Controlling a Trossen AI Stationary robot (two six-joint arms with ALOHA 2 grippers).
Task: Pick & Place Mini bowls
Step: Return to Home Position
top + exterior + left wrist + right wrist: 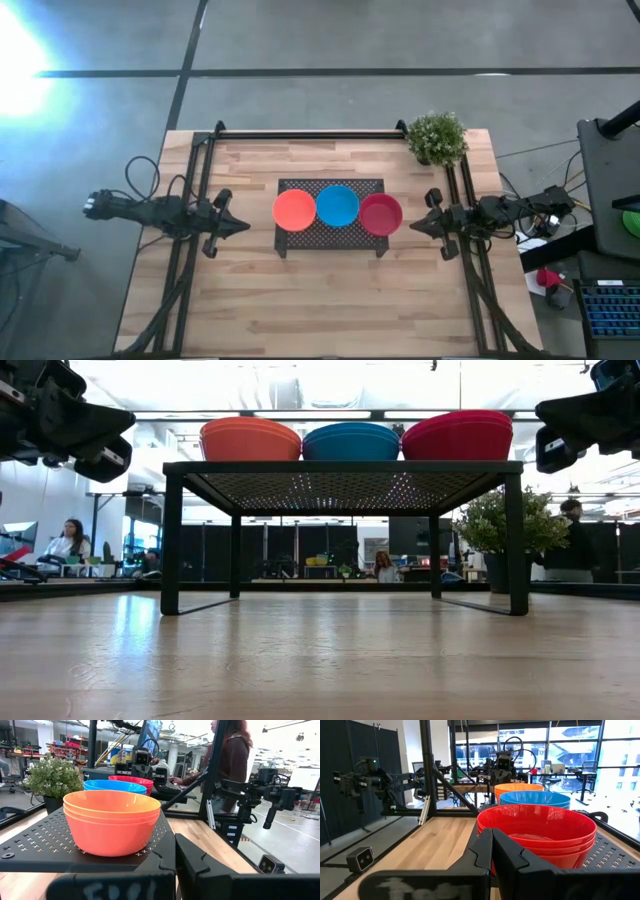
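The orange stack (294,210), blue stack (337,205) and red stack (380,214) of mini bowls are set in a row on the mesh rack (330,238), flanked by the empty, pinched-together left gripper (240,226) and right gripper (416,227), by which an end stack could be clipped if swung inward.

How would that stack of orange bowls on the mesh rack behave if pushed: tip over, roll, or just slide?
Probably slide: the orange bowl stack is wide, low and flat-based. It looks like thin, rigid plastic, so likely light. The perforated rack may add slight grip. The left gripper and right gripper wait beside it.
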